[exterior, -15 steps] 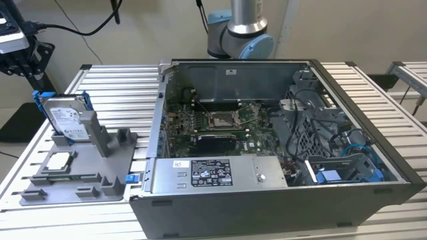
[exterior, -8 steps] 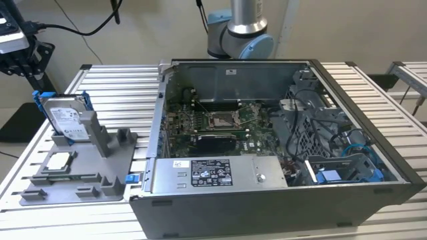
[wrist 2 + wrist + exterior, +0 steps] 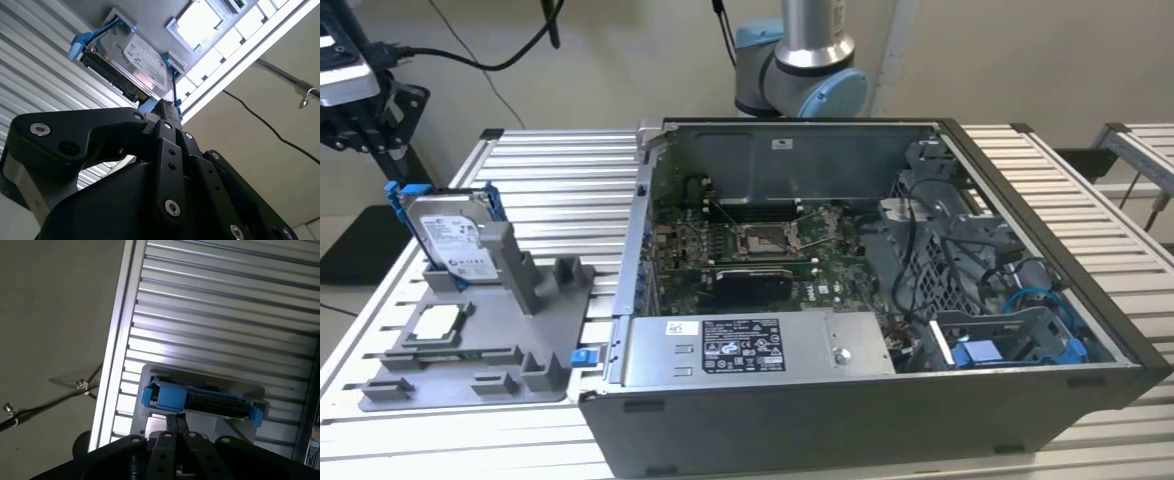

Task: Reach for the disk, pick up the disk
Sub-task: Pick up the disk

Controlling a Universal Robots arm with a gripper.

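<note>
Silver-grey rect. disk [image 3: 454, 235] w/ white label (print unreadable), blue frame, upright in grey plastic fixture [image 3: 540, 320] beside open grey PC case [image 3: 854, 420]; black gripper [image 3: 175, 416] fingers pressed together, empty, not touching disk.

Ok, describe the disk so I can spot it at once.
Beside the open computer case, on the exterior view's left, sits a grey tray. The disk stands on edge at its far end: silver-grey, white label, blue frame, unlike the square chip lying flat in front.

The hand [image 3: 176, 417] points down with its two black fingers [image 3: 170, 130] drawn together, nothing between them. The arm [image 3: 803, 80] rises at a blue-capped joint well away from the hand.
</note>
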